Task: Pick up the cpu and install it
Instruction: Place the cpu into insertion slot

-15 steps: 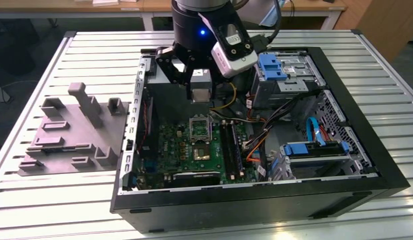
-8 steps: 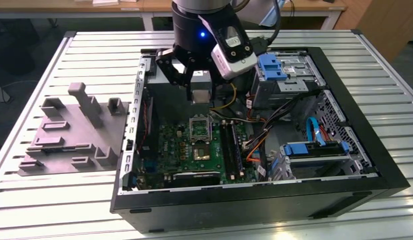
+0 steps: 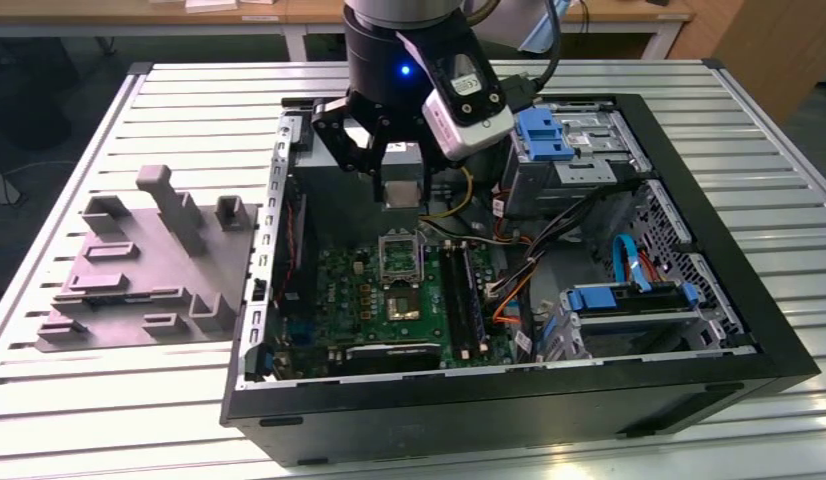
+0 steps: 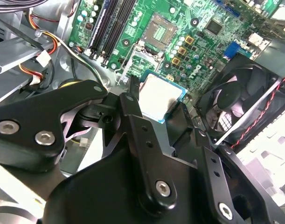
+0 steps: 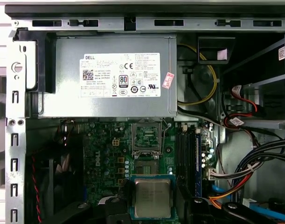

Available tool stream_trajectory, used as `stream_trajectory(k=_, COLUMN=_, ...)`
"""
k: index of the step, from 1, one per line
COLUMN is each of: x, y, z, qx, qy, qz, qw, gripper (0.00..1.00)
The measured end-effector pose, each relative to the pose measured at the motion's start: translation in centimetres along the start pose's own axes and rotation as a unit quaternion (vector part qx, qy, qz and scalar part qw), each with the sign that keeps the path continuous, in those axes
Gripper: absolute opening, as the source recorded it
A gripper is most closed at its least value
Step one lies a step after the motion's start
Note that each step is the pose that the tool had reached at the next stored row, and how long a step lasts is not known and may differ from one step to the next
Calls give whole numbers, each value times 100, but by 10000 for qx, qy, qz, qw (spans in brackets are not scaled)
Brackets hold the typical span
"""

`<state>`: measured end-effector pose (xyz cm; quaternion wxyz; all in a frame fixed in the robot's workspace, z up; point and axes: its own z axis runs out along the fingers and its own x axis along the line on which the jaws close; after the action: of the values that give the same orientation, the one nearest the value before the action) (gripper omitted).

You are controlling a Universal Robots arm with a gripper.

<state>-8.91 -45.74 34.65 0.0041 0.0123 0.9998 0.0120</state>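
Slatted table (image 3: 133,400), open case (image 3: 520,412); arm (image 3: 386,50) upright overhead, cpu (image 5: 152,198) between jaws.

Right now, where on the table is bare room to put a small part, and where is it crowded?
Bare table slats run along the computer case on the exterior view's right, and beyond the grey fixture toward the far edge. Inside the case is crowded: cables, drive cages, the gripper holding the cpu.

Slatted alu table (image 3: 106,400) — wooden desks (image 3: 293,12) behind, dark floor (image 3: 146,50).
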Motion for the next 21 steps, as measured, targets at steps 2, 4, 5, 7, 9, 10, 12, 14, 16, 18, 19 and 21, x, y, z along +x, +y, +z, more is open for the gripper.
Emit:
stream_trajectory(k=2, x=0, y=0, z=0, qx=3, qy=0, qz=0, qw=10000, gripper=47)
stream_trajectory(k=4, x=0, y=0, z=0, qx=6, qy=0, qz=0, qw=10000, gripper=47)
stream_trajectory(k=5, x=0, y=0, z=0, qx=7, qy=0, qz=0, qw=10000, gripper=47)
stream_trajectory(k=7, x=0, y=0, z=0, qx=11, qy=0, qz=0, qw=10000, gripper=47)
stream_trajectory(k=9, x=0, y=0, z=0, qx=34, qy=-1, qz=0, qw=10000, gripper=47)
stream_trajectory(k=10, x=0, y=0, z=0, qx=35, qy=-1, qz=0, qw=10000, gripper=47)
stream_trajectory(k=12, x=0, y=0, z=0, qx=92, qy=-2, qz=-1, qw=10000, gripper=47)
stream_trajectory(k=14, x=0, y=0, z=0, qx=95, qy=-3, qz=-1, qw=10000, gripper=47)
stream_trajectory(k=16, x=0, y=0, z=0, qx=98, qy=-3, qz=-1, qw=10000, gripper=47)
stream_trajectory(k=18, x=0, y=0, z=0, qx=127, qy=-3, qz=-1, qw=9999, gripper=47)
stream_trajectory(k=19, x=0, y=0, z=0, qx=128, qy=-3, qz=-1, qw=9999, gripper=47)
stream_trajectory(k=21, x=0, y=0, z=0, qx=131, qy=-3, qz=-1, qw=9999, gripper=47)
